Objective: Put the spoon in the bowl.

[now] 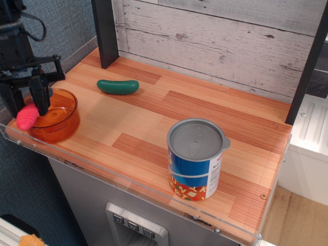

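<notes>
One gripper (24, 97) clenches the spoon (26, 117) over the left rim of the orange bowl (60, 123); its ribbed pink handle slants down-left, head hidden between the fingers.

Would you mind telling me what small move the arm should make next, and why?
Probably shift slightly toward the bowl's middle, then open. The gripper holds the spoon at the orange bowl's left rim, so released now it might fall outside.

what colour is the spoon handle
Bright pink-red, on the spoon held by the gripper; observation.image view.
</notes>
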You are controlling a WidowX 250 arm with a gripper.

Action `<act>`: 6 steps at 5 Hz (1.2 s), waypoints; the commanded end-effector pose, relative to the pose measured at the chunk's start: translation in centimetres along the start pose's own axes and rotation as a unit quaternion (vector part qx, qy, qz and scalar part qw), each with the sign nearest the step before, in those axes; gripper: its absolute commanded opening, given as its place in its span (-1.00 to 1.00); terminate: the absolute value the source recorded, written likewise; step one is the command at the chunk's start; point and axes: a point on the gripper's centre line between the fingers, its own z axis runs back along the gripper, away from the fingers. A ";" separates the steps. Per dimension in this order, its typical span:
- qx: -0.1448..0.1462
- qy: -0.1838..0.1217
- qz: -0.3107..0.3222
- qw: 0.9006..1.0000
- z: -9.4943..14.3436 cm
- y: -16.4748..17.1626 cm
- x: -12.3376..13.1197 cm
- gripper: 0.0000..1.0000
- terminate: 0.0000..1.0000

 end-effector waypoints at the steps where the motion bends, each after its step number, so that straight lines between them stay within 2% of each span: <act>1: -0.004 -0.006 0.008 1.000 0.4 0.1 0.0 -1.00 -1.00; 5: -0.002 0.016 0.016 1.000 -0.6 -0.5 1.8 -1.00 -1.00; 6: 0.001 0.014 0.019 1.000 -0.5 -0.5 1.6 1.00 -1.00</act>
